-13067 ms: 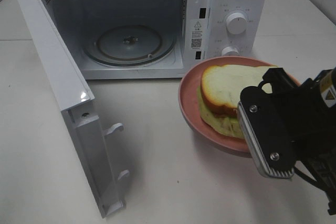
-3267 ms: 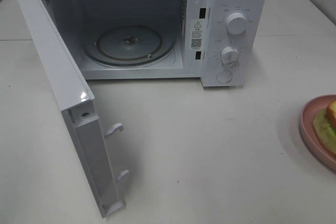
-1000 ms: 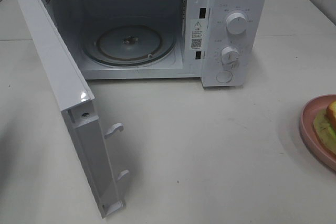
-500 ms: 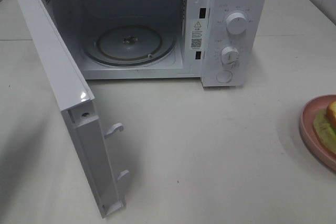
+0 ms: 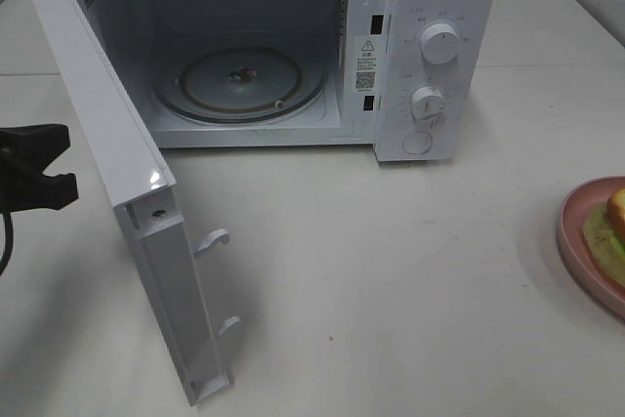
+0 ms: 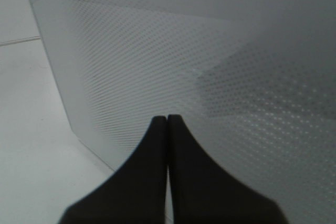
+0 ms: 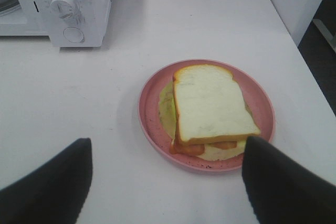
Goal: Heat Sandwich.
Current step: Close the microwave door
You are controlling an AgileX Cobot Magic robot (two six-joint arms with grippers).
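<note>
A pale, matte white counter [image 5: 410, 271] fills the scene, with a tiled wall just visible past its far right corner. A white microwave [image 5: 430, 7] sits along the far edge, its two round dials [image 5: 440, 44] on the panel at its right side. Its door [image 5: 117, 173] is swung wide open toward the near left corner, leaving the cavity exposed and the glass turntable [image 5: 239, 80] bare, which suggests the food has already been taken out. The sandwich [image 7: 210, 111], two square slices of white bread with browned crust and pale green leaves between them, lies on a round pink plate [image 7: 152, 124] at the right edge of the counter, well apart from the microwave and only partly inside the high view. The right gripper [image 7: 168, 182] hovers above the near side of the plate with its two dark fingers [image 7: 47, 182] spread wide, holding and touching nothing. The left gripper [image 6: 167, 124] is by the counter's left edge, on the outer side of the open door; its fingertips are pressed together, pinching nothing, and point at the door's dotted window panel from close by, though contact cannot be told. Judging by this, the sandwich has already been inside and come out, so the task is near its end.
</note>
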